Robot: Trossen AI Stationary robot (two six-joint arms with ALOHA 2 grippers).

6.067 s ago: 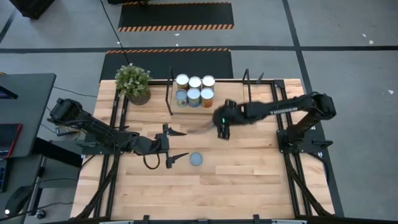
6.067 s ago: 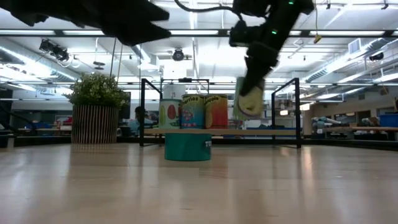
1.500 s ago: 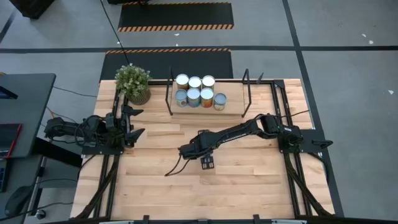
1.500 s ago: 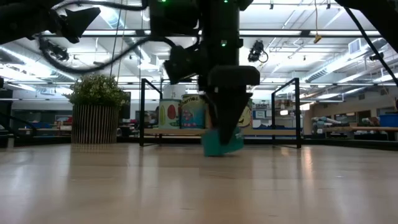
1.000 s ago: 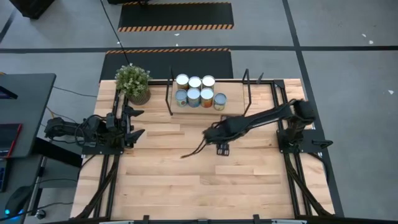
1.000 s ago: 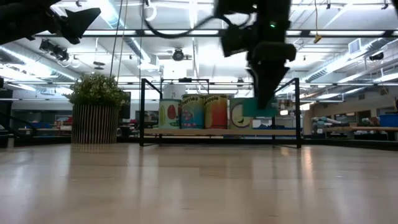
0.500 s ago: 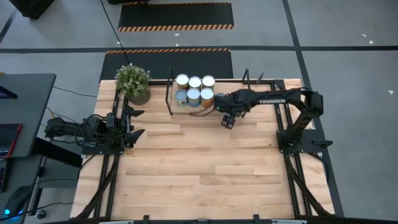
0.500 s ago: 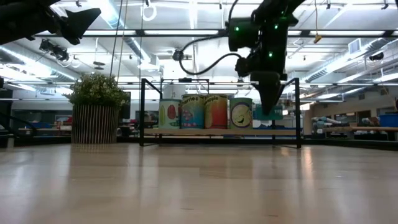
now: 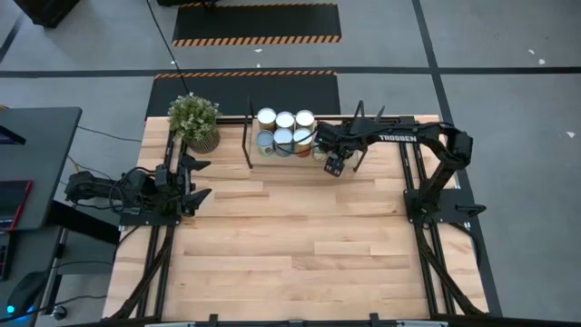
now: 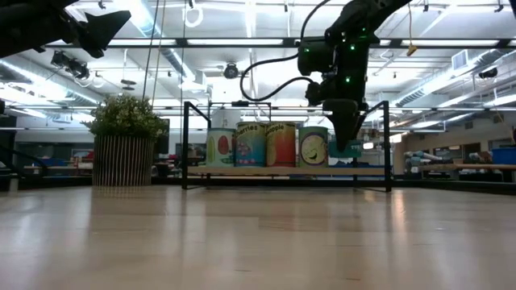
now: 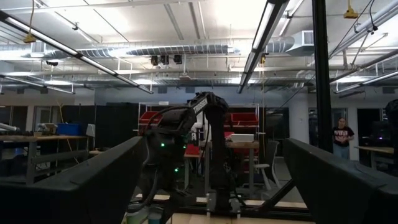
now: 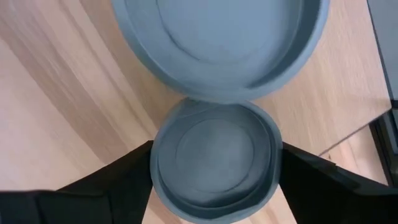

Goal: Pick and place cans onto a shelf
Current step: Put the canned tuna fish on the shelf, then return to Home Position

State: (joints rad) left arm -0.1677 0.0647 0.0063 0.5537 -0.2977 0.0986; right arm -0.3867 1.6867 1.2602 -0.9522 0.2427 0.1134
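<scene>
The right gripper (image 9: 335,163) reaches over the shelf (image 9: 345,165) at the far edge of the worktop (image 9: 300,245), its two fingers closed around a can (image 12: 214,160) whose round top fills the right wrist view, with another can's top (image 12: 221,43) touching it just beyond. In the low view the gripper (image 10: 345,133) sits just beside the row of cans (image 10: 266,146) standing on the shelf plank (image 10: 282,170), at the end away from the plant (image 9: 194,119). The left gripper (image 9: 191,179) rests at the worktop's left edge with its fingers spread apart, holding nothing.
</scene>
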